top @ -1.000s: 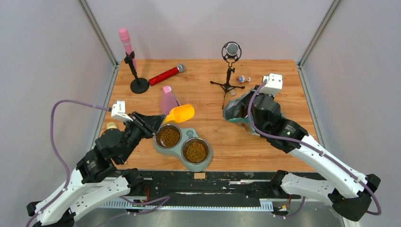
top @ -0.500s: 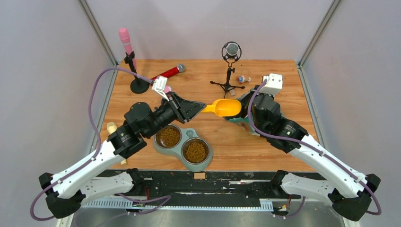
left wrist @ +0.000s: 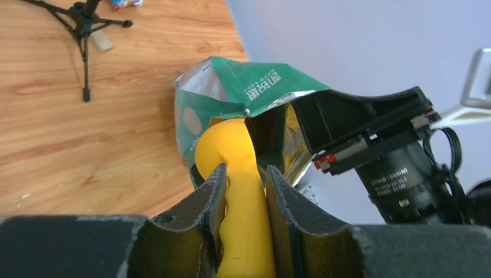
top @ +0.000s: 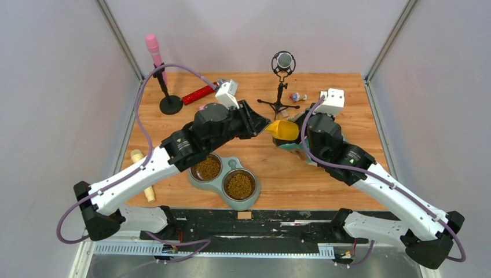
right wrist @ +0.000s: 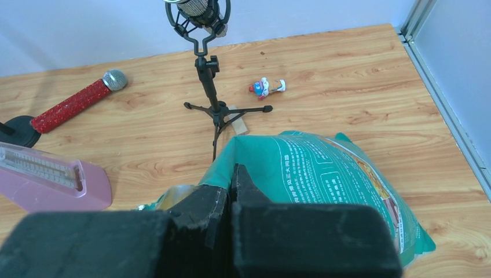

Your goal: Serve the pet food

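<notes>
Pet food (top: 206, 168): small brown dry pellets, a grainy heap in each of two round steel bowls (top: 239, 171), low centre of the overhead view.
Double feeder (top: 227, 163): grey-green moulded tray with rounded corners. It seats both bowls side by side.
Bag (left wrist: 255, 87): teal printed film outside, crinkled silver foil inside, mouth gaping. It sits right of centre in the overhead view. I cannot make out what lies inside.
Scoop (left wrist: 228, 145): smooth yellow plastic with a rounded handle. Its head is pushed into the bag's mouth, so I cannot tell whether it carries anything.
Left gripper (left wrist: 246, 171): fingers partly spread, pinching the scoop's handle from both sides.
Right gripper (right wrist: 230, 185): fingers pressed together, nipping the bag's upper edge and holding the mouth up.
Table (top: 284, 174): pale wood grain, matte.
Studio microphone (right wrist: 197, 8): mesh head in a ring mount on a thin black tripod, just beyond the bag.
Red microphone (right wrist: 75, 104): glittery barrel with a silver mesh head, lying flat at upper left of the right wrist view.
Figurine (right wrist: 266, 87): tiny, lying on its side to the right of the tripod.
</notes>
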Action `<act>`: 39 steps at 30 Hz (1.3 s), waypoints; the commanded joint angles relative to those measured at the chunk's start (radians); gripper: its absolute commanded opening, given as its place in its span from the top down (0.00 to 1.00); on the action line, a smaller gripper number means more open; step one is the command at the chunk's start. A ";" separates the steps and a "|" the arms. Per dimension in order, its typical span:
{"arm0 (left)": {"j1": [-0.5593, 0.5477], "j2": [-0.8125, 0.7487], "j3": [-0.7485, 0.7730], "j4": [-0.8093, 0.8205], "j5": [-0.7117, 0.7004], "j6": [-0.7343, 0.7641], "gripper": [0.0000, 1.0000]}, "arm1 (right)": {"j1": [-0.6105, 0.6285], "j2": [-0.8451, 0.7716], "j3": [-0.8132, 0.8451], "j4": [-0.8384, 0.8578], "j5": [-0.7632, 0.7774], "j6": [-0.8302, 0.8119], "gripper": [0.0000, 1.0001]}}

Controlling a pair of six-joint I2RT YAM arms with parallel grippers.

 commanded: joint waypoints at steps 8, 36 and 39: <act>-0.083 0.304 0.437 -0.448 -0.311 -0.123 1.00 | 0.002 0.025 0.102 0.107 0.067 -0.001 1.00; -0.103 0.498 0.079 0.253 -0.165 -0.436 1.00 | 0.002 -0.051 0.034 0.104 0.022 0.158 1.00; -0.103 0.460 0.015 0.340 -0.147 -0.459 1.00 | 0.001 -0.058 0.033 0.105 0.030 0.153 1.00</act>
